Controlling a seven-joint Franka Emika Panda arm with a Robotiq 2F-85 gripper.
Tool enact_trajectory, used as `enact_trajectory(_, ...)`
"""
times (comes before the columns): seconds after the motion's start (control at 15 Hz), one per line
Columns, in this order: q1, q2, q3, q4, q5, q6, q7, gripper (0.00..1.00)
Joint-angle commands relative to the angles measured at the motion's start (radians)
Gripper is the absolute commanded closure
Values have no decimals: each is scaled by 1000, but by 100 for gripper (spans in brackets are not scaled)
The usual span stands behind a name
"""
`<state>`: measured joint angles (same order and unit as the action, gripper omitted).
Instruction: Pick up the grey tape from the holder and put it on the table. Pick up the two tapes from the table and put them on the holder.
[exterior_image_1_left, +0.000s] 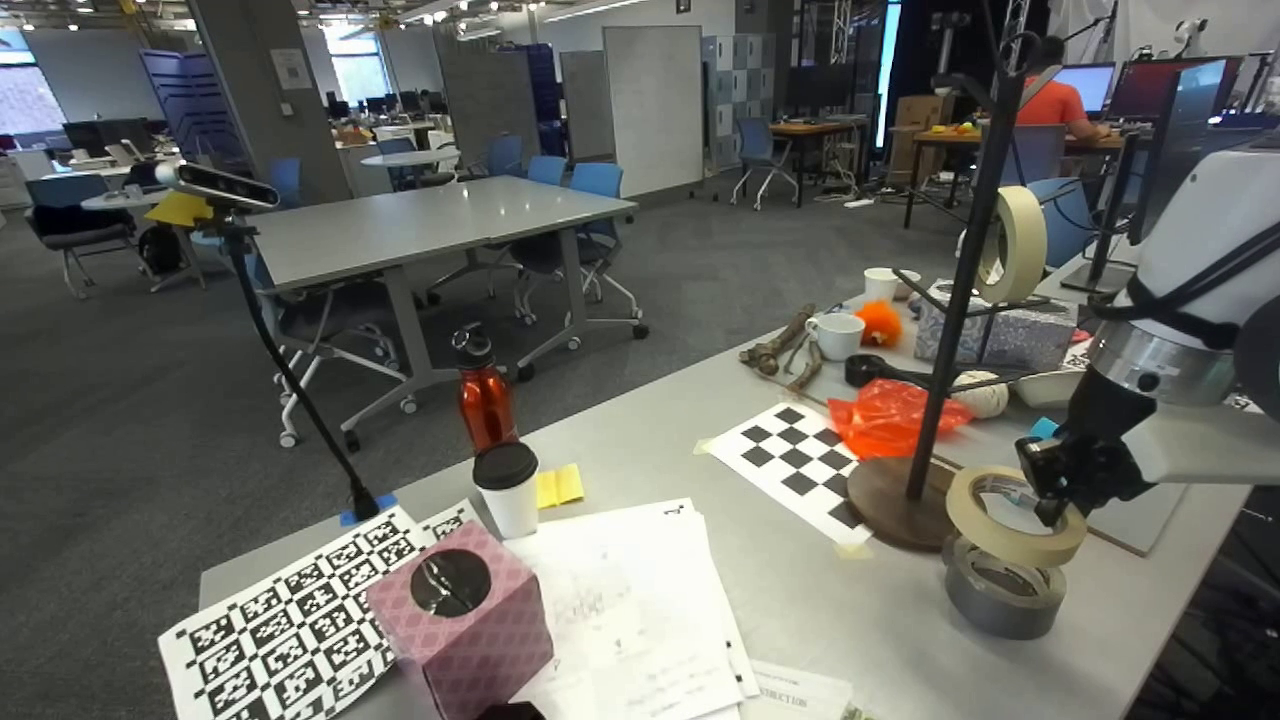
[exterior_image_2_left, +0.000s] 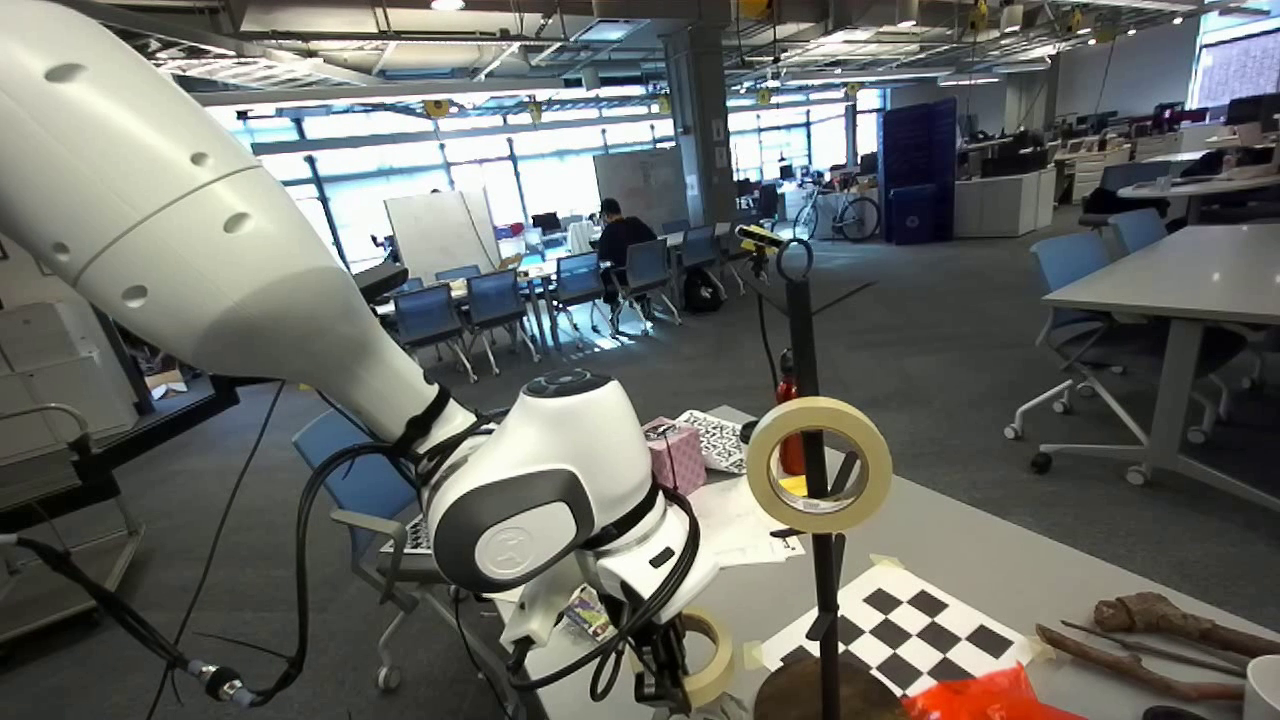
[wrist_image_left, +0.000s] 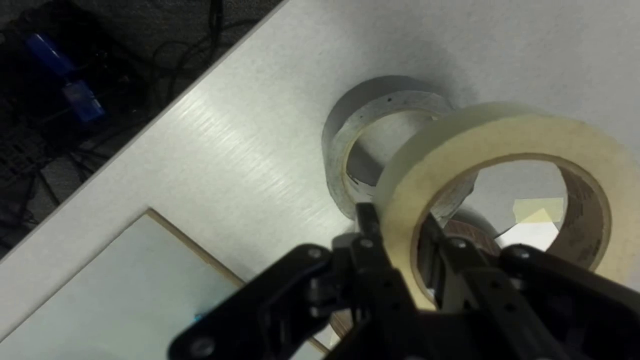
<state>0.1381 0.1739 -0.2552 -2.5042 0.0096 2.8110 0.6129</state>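
Pinching one cream tape (wrist_image_left: 530, 135) with the gripper (wrist_image_left: 399, 225); finding grey tape (exterior_image_1_left: 1003, 604) beneath it, resting on the table (wrist_image_left: 240, 160), other cream tape (exterior_image_1_left: 1025, 240) hanging on the holder (exterior_image_1_left: 950, 335), higher alongside. Likely leaving only the held one to hang.

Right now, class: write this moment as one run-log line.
claw: shut on cream tape; other cream tape: on holder; grey tape: on table
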Motion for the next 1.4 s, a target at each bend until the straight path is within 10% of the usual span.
enact_trajectory(0.0,-39,3,30,5,-19,0,17,95)
enact_trajectory(1.33,-237,-172,-45,-79,-45,7,31,95)
